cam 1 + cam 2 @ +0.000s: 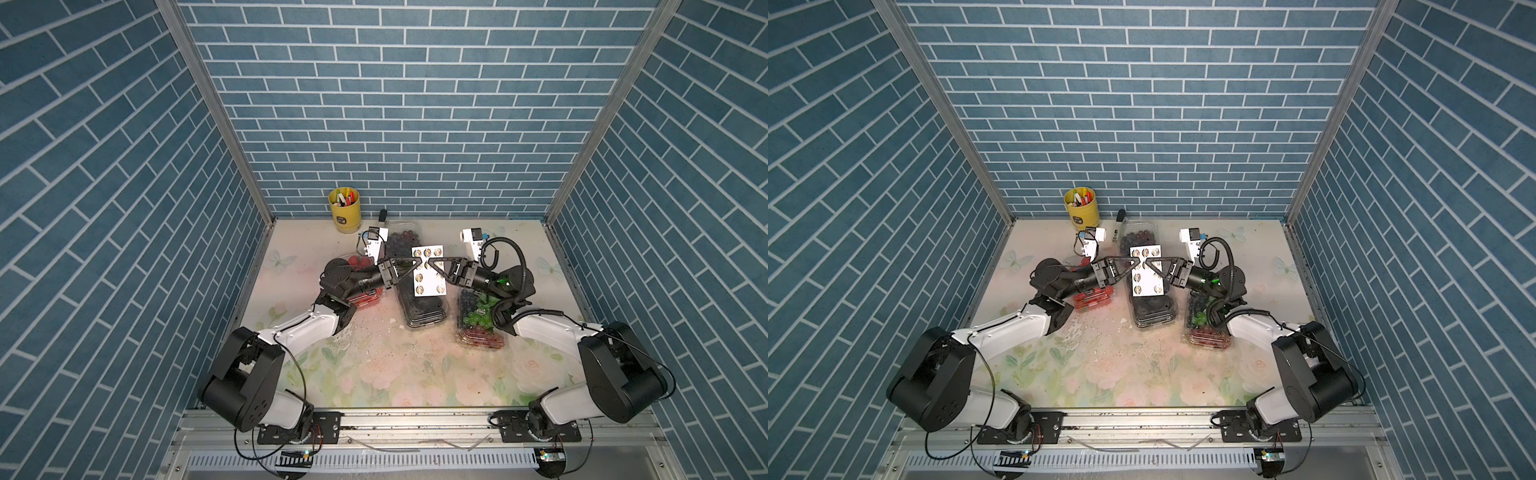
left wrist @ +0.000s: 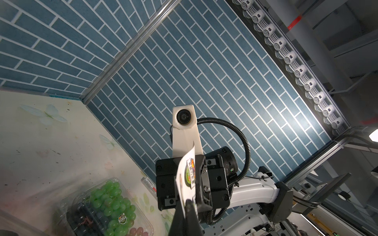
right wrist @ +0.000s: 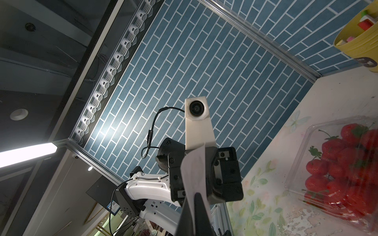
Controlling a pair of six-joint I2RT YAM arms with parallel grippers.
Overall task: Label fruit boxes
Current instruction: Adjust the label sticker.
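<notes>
I see left fingers (image 1: 410, 261) and right fingers (image 1: 437, 266) each pinching the sticker sheet (image 1: 430, 286) (opposite edges) above the black-fruit box (image 1: 424, 313) on the tabletop (image 1: 395, 374), between strawberry box (image 1: 368, 300) and mixed-grape box (image 1: 482, 330).

Floral table (image 1: 395, 374) bears fruit boxes (image 1: 424, 311), yellow cup (image 1: 345, 212).

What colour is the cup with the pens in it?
Yellow. The pen cup shows best in a top view.

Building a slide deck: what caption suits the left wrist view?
Left pincer pinches the sticker sheet facing the right arm; mixed-grape box sits on the table.
</notes>
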